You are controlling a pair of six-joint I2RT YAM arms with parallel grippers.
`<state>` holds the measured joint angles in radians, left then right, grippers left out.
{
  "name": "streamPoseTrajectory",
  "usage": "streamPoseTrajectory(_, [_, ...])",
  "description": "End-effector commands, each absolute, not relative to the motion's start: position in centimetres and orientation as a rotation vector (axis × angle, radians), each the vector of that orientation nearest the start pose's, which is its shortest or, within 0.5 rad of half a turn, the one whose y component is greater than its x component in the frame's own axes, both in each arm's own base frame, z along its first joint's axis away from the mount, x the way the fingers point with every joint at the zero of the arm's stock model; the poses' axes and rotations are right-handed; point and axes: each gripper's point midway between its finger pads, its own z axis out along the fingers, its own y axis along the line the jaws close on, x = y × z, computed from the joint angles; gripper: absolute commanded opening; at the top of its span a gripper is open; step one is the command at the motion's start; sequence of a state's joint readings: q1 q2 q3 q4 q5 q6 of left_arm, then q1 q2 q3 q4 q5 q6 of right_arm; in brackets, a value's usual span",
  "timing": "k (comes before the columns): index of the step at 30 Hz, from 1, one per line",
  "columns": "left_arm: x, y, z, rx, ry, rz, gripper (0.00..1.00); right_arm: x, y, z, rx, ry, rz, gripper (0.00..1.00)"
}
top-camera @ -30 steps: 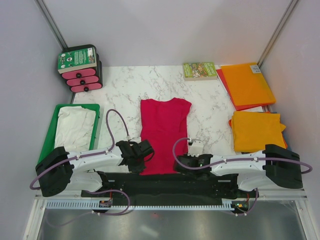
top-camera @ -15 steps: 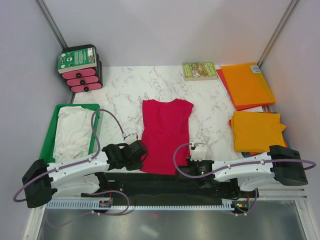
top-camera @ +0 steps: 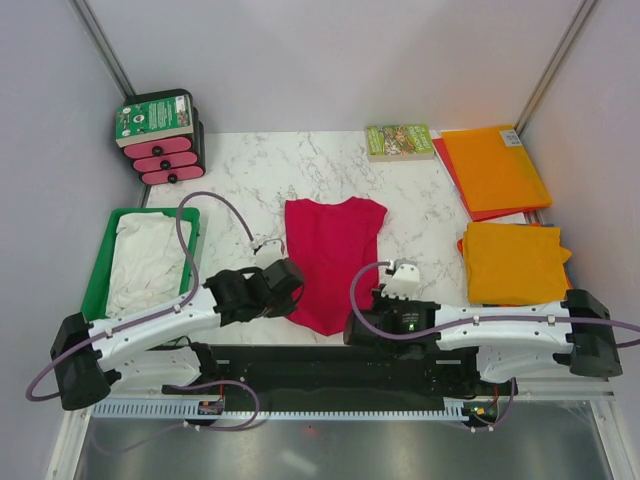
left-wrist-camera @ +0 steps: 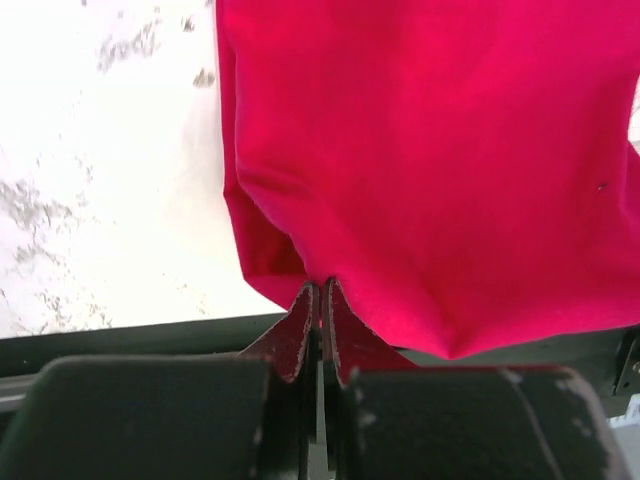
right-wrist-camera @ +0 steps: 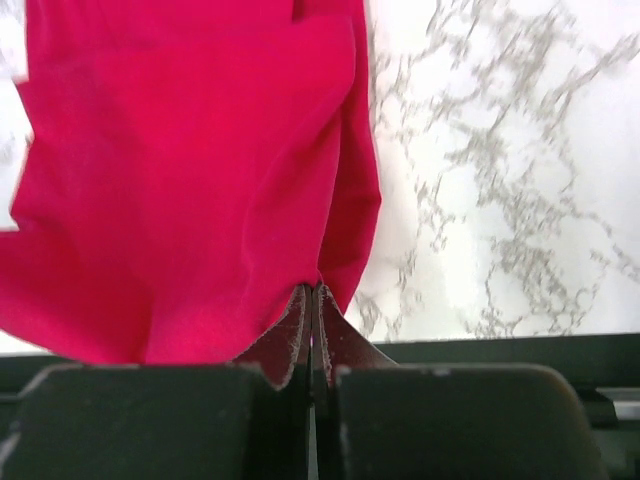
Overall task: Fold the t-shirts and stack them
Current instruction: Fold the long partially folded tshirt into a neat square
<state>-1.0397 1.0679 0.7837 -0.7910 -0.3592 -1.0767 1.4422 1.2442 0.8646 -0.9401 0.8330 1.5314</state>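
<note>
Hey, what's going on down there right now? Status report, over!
Both shut on red t-shirt: left gripper at near-left corner, right gripper at near-right. Far end flat on table. Off to the sides, apart: green tray, orange shirts.

**Shirt only partly seen**

The crimson t-shirt runs off the top edge in both wrist views. Its pinched corners disappear between the closed fingers of the left gripper and right gripper. The book's cover text is unreadably small.

Overhead view looking down, two wrist views close on red t-shirt (shared)
</note>
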Motion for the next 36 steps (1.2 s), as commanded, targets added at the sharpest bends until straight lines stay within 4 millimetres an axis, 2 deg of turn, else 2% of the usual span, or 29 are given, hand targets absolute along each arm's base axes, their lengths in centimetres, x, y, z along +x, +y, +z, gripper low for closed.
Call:
streamPoseTrajectory(1, [17.8, -20.1, 12.8, -0.123, 2.471, -0.274, 0.02, 16.9, 20.7, 15.1, 0.240, 2.156, 0.127, 0.00])
streamPoseTrajectory(2, [18.5, -19.7, 13.0, -0.143, 2.464, -0.259, 0.02, 17.5, 20.8, 15.8, 0.251, 2.146, 0.133, 0.00])
streamPoseTrajectory(4, [19.9, -19.7, 13.7, -0.135, 2.447, -0.254, 0.02, 19.4, 19.6, 16.2, 0.249, 2.139, 0.066, 0.00])
streamPoseTrajectory(5, [21.1, -19.1, 13.9, -0.171, 2.441, -0.247, 0.02, 21.0, 19.2, 16.6, 0.298, 2.125, 0.063, 0.00])
streamPoseTrajectory(7, [23.0, -19.1, 15.0, -0.158, 2.409, -0.263, 0.02, 22.6, 18.6, 16.7, 0.312, 2.122, 0.040, 0.00])
streamPoseTrajectory(8, [24.2, -18.4, 14.8, -0.190, 2.417, -0.246, 0.02, 23.5, 19.0, 16.9, 0.286, 2.132, 0.056, 0.00])
streamPoseTrajectory(9, [25.5, -18.6, 15.8, -0.195, 2.392, -0.261, 0.02, 25.0, 18.0, 17.0, 0.331, 2.127, 0.029, 0.00])
streamPoseTrajectory(10, [26.3, -18.3, 16.1, -0.176, 2.385, -0.239, 0.02, 25.9, 18.0, 16.9, 0.328, 2.134, 0.016, 0.00])
streamPoseTrajectory(11, [27.5, -17.9, 15.6, -0.188, 2.401, -0.203, 0.02, 27.3, 17.5, 17.0, 0.341, 2.132, 0.006, 0.00])
streamPoseTrajectory(12, [28.7, -18.2, 16.9, -0.187, 2.374, -0.214, 0.02, 28.1, 17.5, 17.0, 0.339, 2.133, -0.002, 0.00])
streamPoseTrajectory(13, [29.4, -18.2, 17.1, -0.169, 2.370, -0.197, 0.02, 28.9, 17.5, 16.5, 0.330, 2.143, -0.027, 0.00])
streamPoseTrajectory(14, [30.4, -18.1, 16.6, -0.170, 2.380, -0.168, 0.02, 30.4, 17.4, 17.4, 0.366, 2.119, -0.016, 0.00])
streamPoseTrajectory(15, [31.5, -18.5, 17.6, -0.170, 2.361, -0.179, 0.02, 31.1, 17.6, 17.4, 0.341, 2.132, -0.018, 0.00])
streamPoseTrajectory(23, [37.3, -18.8, 19.1, -0.180, 2.328, -0.136, 0.02, 38.1, 18.7, 18.8, 0.353, 2.102, -0.018, 0.00])
streamPoseTrajectory(24, [38.1, -19.0, 20.0, -0.186, 2.310, -0.145, 0.02, 38.6, 18.9, 18.9, 0.351, 2.103, -0.017, 0.00])
streamPoseTrajectory(26, [39.1, -18.7, 19.5, -0.197, 2.321, -0.130, 0.02, 40.2, 19.2, 19.2, 0.346, 2.101, -0.015, 0.00])
streamPoseTrajectory(27, [39.8, -18.8, 20.0, -0.202, 2.309, -0.136, 0.02, 40.9, 19.3, 18.4, 0.343, 2.115, -0.032, 0.00])
streamPoseTrajectory(29, [40.8, -18.6, 19.3, -0.212, 2.322, -0.124, 0.02, 42.3, 19.6, 19.0, 0.344, 2.107, -0.017, 0.00])
streamPoseTrajectory(30, [41.3, -18.5, 19.7, -0.218, 2.313, -0.128, 0.02, 42.9, 19.9, 18.2, 0.335, 2.122, -0.028, 0.00])
streamPoseTrajectory(31, [41.8, -18.3, 19.0, -0.228, 2.327, -0.118, 0.02, 43.7, 19.8, 18.7, 0.340, 2.111, -0.023, 0.00])
streamPoseTrajectory(32, [42.4, -18.2, 19.2, -0.235, 2.321, -0.118, 0.02, 44.2, 20.0, 17.7, 0.335, 2.126, -0.038, 0.00])
streamPoseTrajectory(33, [42.8, -17.9, 19.1, -0.242, 2.323, -0.115, 0.02, 44.9, 20.1, 18.0, 0.337, 2.120, -0.030, 0.00])
streamPoseTrajectory(34, [43.2, -17.8, 18.1, -0.247, 2.344, -0.102, 0.02, 45.4, 20.0, 17.7, 0.338, 2.127, -0.033, 0.00])
streamPoseTrajectory(35, [43.7, -17.8, 18.3, -0.254, 2.336, -0.108, 0.02, 45.9, 20.0, 16.7, 0.337, 2.142, -0.044, 0.00])
streamPoseTrajectory(36, [44.1, -17.5, 17.8, -0.264, 2.345, -0.098, 0.02, 46.5, 20.2, 16.7, 0.339, 2.137, -0.038, 0.00])
